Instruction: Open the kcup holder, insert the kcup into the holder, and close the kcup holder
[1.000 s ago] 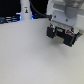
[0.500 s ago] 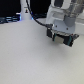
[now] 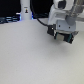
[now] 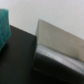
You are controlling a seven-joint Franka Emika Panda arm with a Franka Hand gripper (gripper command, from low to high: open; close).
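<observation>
No readable writing; fingers point(image 3: 61, 36) at kcup holder point(image 3: 64, 36), blurred.

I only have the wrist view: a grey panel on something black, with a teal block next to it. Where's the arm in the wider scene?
Observer: The arm is at the exterior view's upper right, low over a white table.
Operator: Is anything else standing out there?
Observer: A white bottle-like post stands at the table's far edge, toward the exterior view's left, well apart from the arm.
</observation>
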